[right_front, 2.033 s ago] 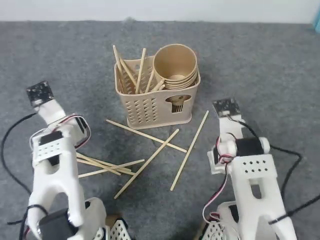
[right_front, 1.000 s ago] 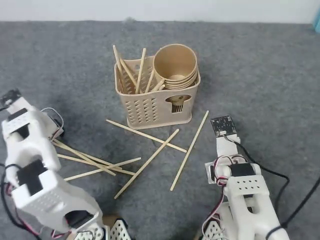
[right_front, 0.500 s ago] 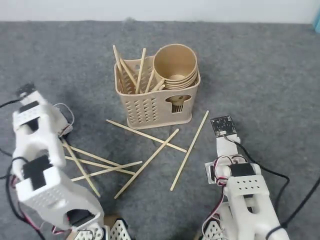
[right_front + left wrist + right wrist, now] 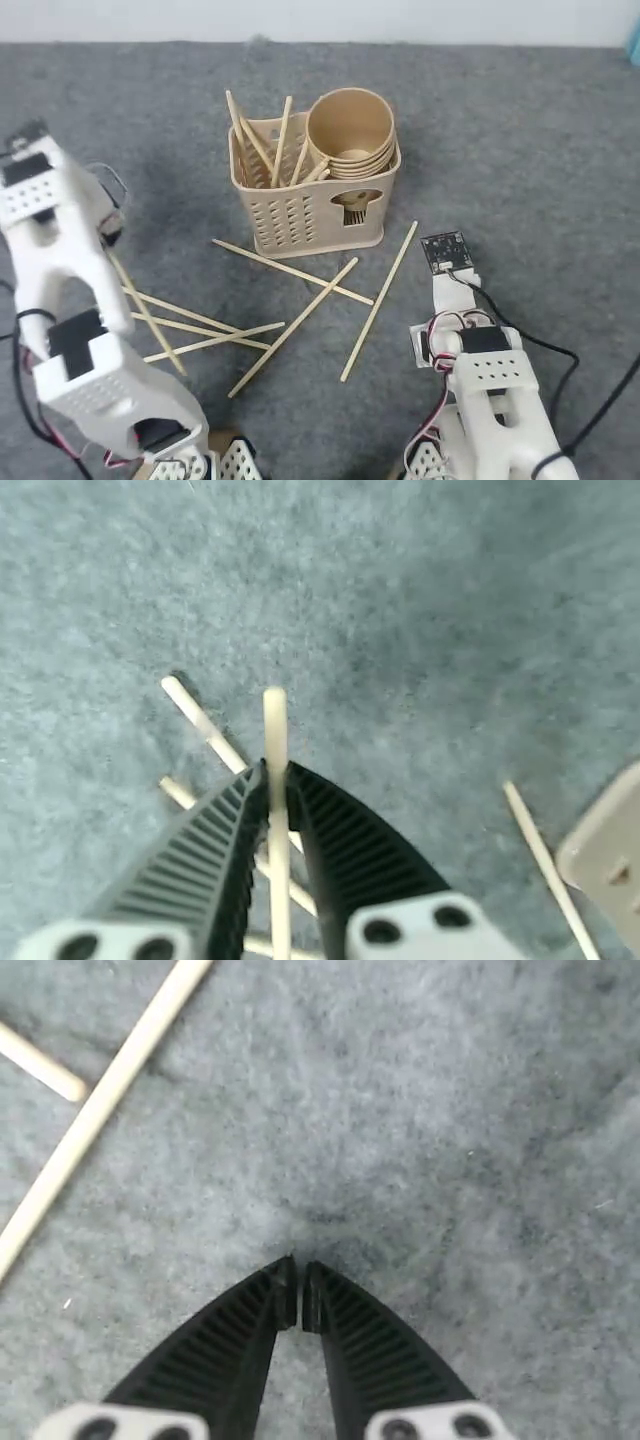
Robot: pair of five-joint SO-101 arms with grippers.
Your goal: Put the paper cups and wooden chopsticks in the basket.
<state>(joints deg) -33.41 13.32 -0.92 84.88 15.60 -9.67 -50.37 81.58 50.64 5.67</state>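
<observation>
Basket (image 4: pixel 315 215) stands upright at the back middle of the grey mat (image 4: pixel 520 150), with a nested stack of cups (image 4: pixel 350 125) in its right compartment and several chopsticks (image 4: pixel 283 140) leaning upright in the left one. Loose sticks (image 4: pixel 290 270) lie scattered on the mat in front of it: two cross just before the basket, a third lies slanted to their right, and a few more fan out to the left. The left arm (image 4: pixel 55 230) rises at the left side of the mat, well apart from the basket. The left gripper (image 4: pixel 275 770) is clenched on a held stick (image 4: pixel 275 715), whose end pokes out past the fingertips. In the high view this held stick (image 4: pixel 150 318) slants from under the arm toward the near edge, crossing over the left fan; whether its far end touches the mat is hard to say. The right arm (image 4: pixel 485 375) stands at the near right, and the right gripper (image 4: pixel 298 1282) points down at bare mat with its jaws pressed together and nothing between them, a loose stick (image 4: pixel 100 1110) lying near.
</observation>
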